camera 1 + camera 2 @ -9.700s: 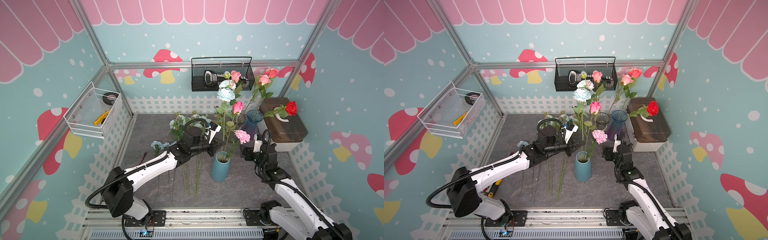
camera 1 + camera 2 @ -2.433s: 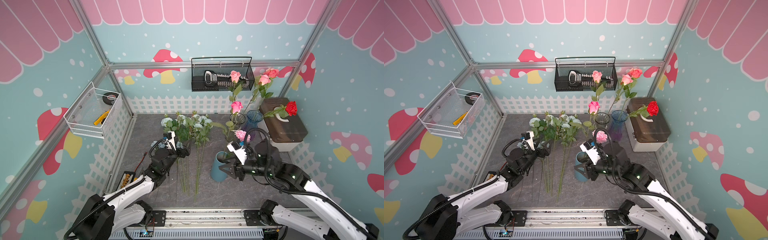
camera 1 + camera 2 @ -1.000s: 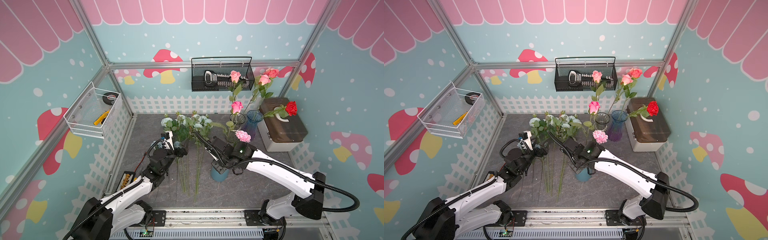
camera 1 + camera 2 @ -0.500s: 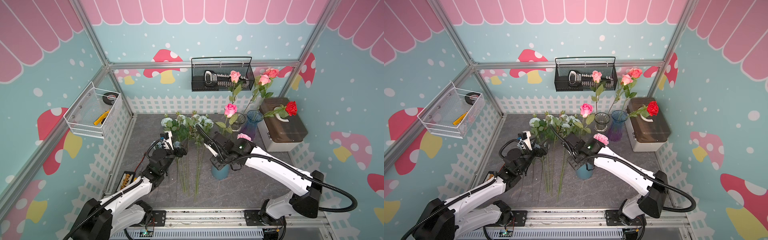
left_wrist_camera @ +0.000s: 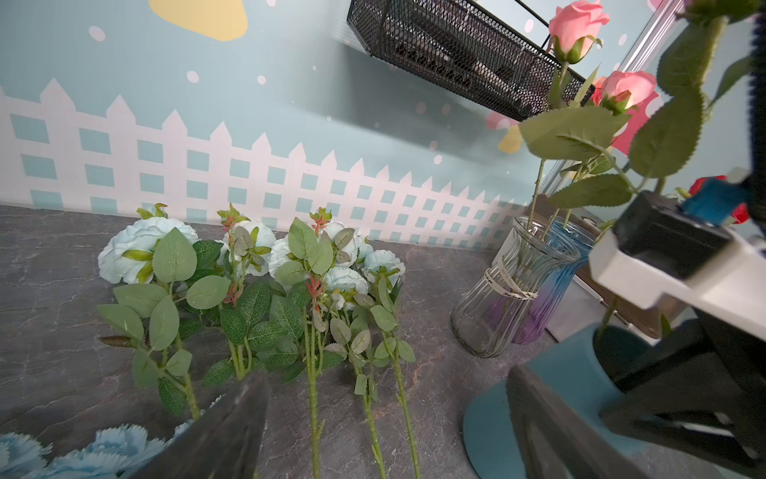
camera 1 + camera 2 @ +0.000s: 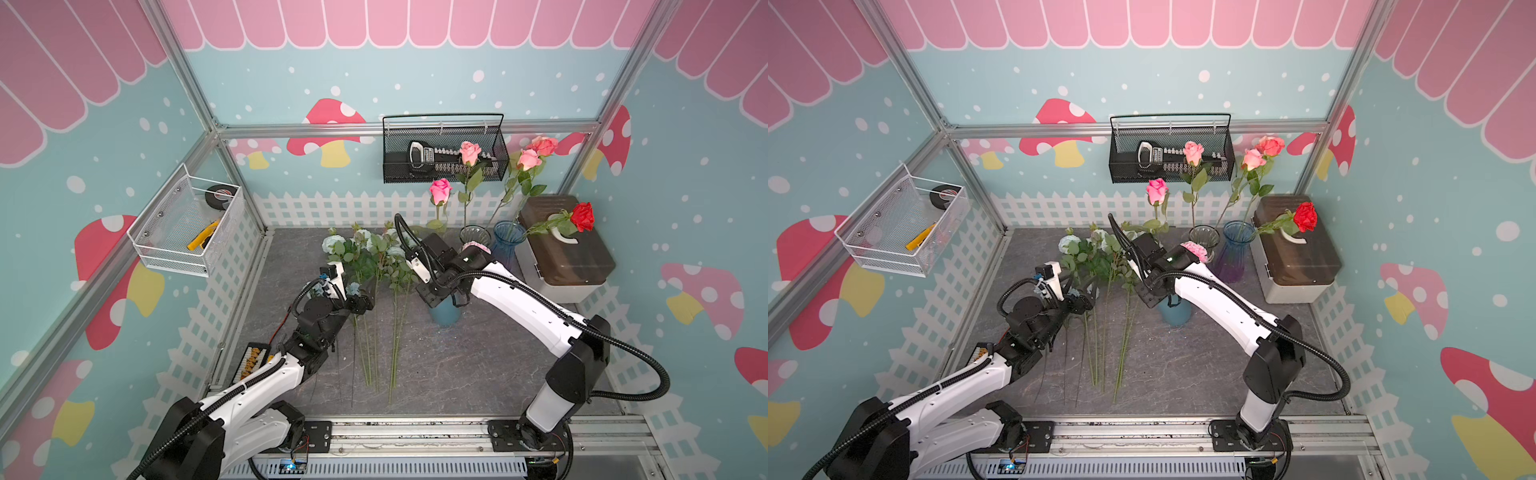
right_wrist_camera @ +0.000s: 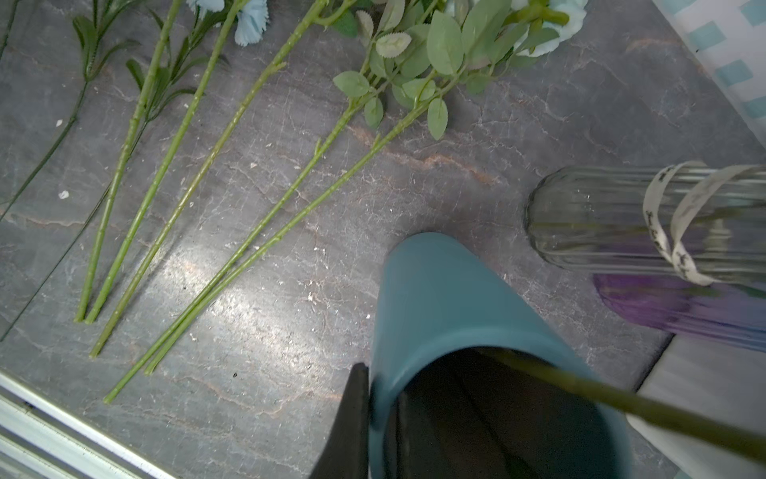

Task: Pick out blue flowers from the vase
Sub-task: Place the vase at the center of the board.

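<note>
Several blue flowers (image 6: 365, 249) (image 6: 1092, 249) (image 5: 248, 265) lie on the grey floor, heads toward the back fence, with smaller blue carnations (image 7: 248, 16) beside them. My left gripper (image 6: 361, 301) (image 5: 387, 377) hovers open over their stems, holding nothing. The teal vase (image 6: 445, 311) (image 6: 1175, 311) (image 7: 447, 298) stands to their right. My right gripper (image 6: 432, 297) (image 7: 379, 394) is shut on its rim, one finger outside and one inside. A pink rose (image 6: 440, 191) rises from the vase. A pink carnation (image 6: 473, 247) shows behind my right wrist.
A clear glass vase (image 6: 475, 237) and a blue-purple glass vase (image 6: 509, 241), both holding roses, stand behind the teal vase. A brown-lidded box (image 6: 561, 253) sits at the right wall. A black wire basket (image 6: 444, 153) and a white one (image 6: 187, 224) hang on the walls.
My right gripper has shut on the vase rim. The pink rose has swung left and toward the back. The left arm has moved to the left.
</note>
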`<state>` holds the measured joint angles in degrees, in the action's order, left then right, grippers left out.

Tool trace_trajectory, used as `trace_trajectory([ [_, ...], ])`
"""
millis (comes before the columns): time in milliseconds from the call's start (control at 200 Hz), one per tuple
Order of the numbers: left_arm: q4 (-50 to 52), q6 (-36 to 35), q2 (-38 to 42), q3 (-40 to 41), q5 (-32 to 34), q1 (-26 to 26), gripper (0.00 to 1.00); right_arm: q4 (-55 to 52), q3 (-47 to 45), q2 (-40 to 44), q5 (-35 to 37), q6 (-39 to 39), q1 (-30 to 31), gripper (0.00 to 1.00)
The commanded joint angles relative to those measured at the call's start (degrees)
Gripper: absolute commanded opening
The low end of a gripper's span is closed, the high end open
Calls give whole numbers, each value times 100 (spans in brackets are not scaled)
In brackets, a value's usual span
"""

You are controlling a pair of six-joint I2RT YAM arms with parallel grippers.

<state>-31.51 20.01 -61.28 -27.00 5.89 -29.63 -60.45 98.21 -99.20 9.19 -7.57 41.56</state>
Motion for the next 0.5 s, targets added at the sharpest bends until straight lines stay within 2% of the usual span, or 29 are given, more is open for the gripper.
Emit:
trace_trajectory([
  [0, -18, 40, 34, 55, -68, 50, 90, 195, 486, -323, 126, 472, -223, 0],
  [175, 1, 36, 28, 42, -82, 69, 90, 232, 1159, -803, 55, 598, -477, 0],
  [495, 27, 38, 19, 22, -121, 96, 90, 499, 1850, -1360, -319, 657, -943, 0],
])
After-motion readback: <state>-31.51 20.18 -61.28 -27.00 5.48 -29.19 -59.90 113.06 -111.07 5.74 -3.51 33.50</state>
